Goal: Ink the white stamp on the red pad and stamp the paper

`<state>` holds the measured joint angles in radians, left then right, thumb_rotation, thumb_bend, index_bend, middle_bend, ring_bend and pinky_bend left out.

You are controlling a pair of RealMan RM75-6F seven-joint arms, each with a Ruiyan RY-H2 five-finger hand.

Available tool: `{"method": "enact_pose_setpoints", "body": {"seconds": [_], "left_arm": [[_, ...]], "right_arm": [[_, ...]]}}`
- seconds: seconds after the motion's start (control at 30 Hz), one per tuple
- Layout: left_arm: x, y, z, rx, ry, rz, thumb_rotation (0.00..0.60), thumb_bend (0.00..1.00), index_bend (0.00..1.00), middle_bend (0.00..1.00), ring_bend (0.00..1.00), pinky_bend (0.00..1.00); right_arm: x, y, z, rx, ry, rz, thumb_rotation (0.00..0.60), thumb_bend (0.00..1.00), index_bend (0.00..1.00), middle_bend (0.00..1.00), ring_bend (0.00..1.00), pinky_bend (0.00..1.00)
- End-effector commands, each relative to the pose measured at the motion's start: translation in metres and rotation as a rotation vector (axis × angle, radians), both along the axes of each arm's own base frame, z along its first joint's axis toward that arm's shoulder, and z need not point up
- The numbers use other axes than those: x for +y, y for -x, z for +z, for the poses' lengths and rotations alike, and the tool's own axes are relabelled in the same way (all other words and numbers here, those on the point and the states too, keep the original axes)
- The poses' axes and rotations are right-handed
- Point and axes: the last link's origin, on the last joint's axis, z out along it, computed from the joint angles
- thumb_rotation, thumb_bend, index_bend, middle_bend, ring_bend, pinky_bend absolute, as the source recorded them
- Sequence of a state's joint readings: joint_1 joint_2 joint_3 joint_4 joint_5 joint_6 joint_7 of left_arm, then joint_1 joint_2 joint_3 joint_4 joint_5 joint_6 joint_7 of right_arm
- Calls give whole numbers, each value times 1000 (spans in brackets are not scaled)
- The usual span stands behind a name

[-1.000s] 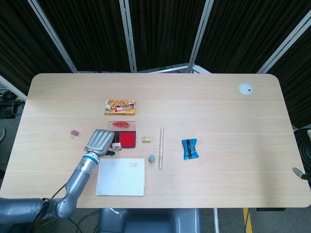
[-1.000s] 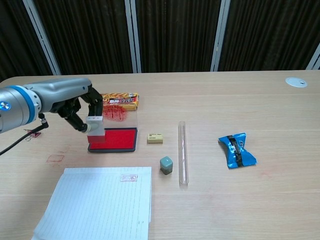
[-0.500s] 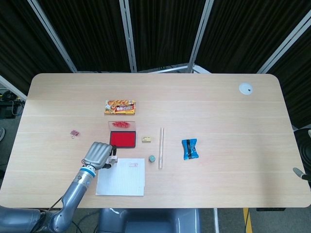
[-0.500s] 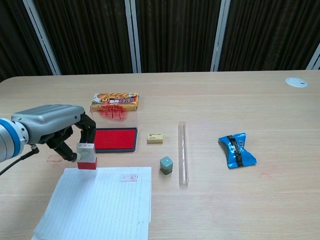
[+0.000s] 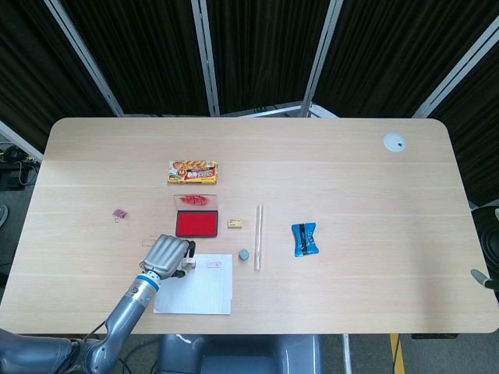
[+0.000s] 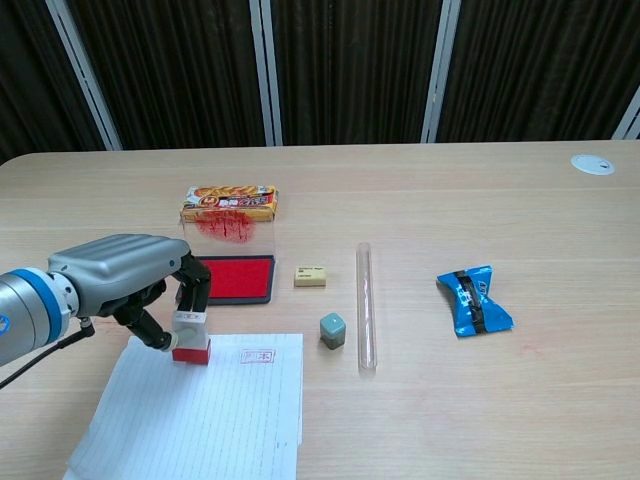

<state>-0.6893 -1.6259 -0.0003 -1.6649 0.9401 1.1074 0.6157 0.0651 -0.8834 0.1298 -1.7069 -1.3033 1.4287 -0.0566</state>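
My left hand (image 6: 130,275) (image 5: 166,255) grips the white stamp (image 6: 189,335), whose red base sits on the upper left part of the lined paper (image 6: 200,415) (image 5: 199,290). A red stamped mark (image 6: 258,356) shows on the paper to the right of the stamp. The red ink pad (image 6: 230,278) (image 5: 196,224) lies open just behind the paper, its clear lid (image 6: 226,227) standing up with red smears. A bit of my right hand appears at the right edge of the head view.
A yellow snack box (image 6: 230,201) stands behind the pad. A small eraser (image 6: 310,276), a grey block (image 6: 332,330), a clear tube (image 6: 366,305) and a blue packet (image 6: 474,299) lie to the right. A pink clip (image 5: 119,213) lies at the left, a white disc (image 5: 394,142) far right.
My left hand has carried the stamp off the red pad, toward the near edge, and set it down onto the paper's top left area.
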Motion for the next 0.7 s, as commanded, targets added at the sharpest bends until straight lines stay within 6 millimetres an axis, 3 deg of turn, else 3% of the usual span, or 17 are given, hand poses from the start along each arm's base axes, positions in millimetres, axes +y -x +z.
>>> {"method": "enact_pose_setpoints", "body": {"seconds": [0.03, 0.7], "left_arm": [[0, 1, -2, 1, 0, 0, 600, 448, 587, 532, 852, 903], [-1, 9, -16, 25, 4, -15, 600, 446, 588, 532, 851, 903]], "right_arm": [[0, 0, 0, 1, -1, 0, 600, 0, 0, 0, 0, 0], [-1, 2, 0, 1, -2, -2, 600, 0, 0, 0, 0, 0]]}}
